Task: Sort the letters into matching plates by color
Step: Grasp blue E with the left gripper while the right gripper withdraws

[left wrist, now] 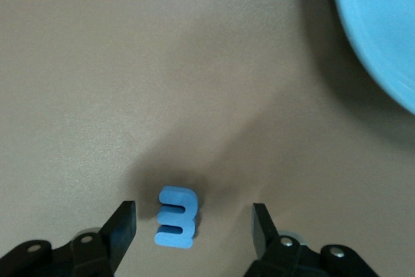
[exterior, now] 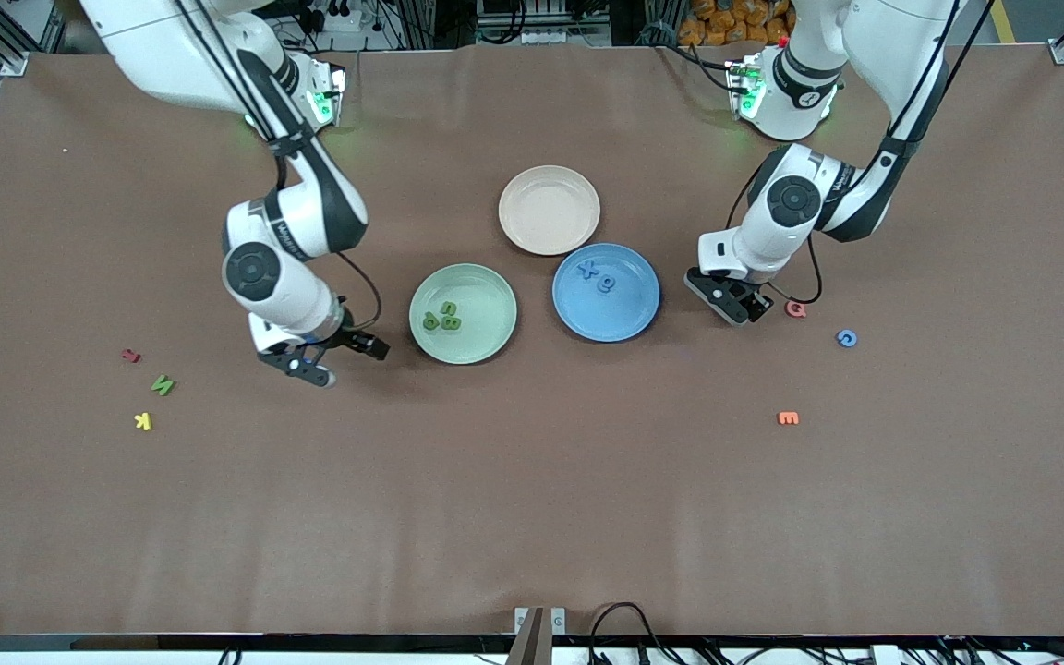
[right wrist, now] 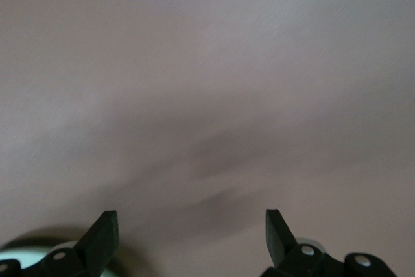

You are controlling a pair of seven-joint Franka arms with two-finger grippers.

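Note:
A blue letter [left wrist: 176, 217] lies on the brown table beside the blue plate [exterior: 626, 312], between the fingers of my open left gripper [left wrist: 193, 218], which touch neither side of it. In the front view that gripper [exterior: 733, 307] is low over the table and hides the letter. Two blue letters [exterior: 597, 276] lie in the blue plate. The mint green plate [exterior: 488, 325] holds three green letters [exterior: 444, 317]. My right gripper [exterior: 338, 360] is open and empty, low beside the green plate, with bare table between its fingers [right wrist: 107, 225]. A green letter [exterior: 163, 385] and another blue letter [exterior: 847, 338] lie loose.
An empty beige plate [exterior: 549, 210] sits farther from the front camera than the other two plates. A red letter [exterior: 795, 308] and an orange letter [exterior: 788, 418] lie toward the left arm's end. A red letter [exterior: 130, 355] and a yellow letter [exterior: 143, 421] lie near the green one.

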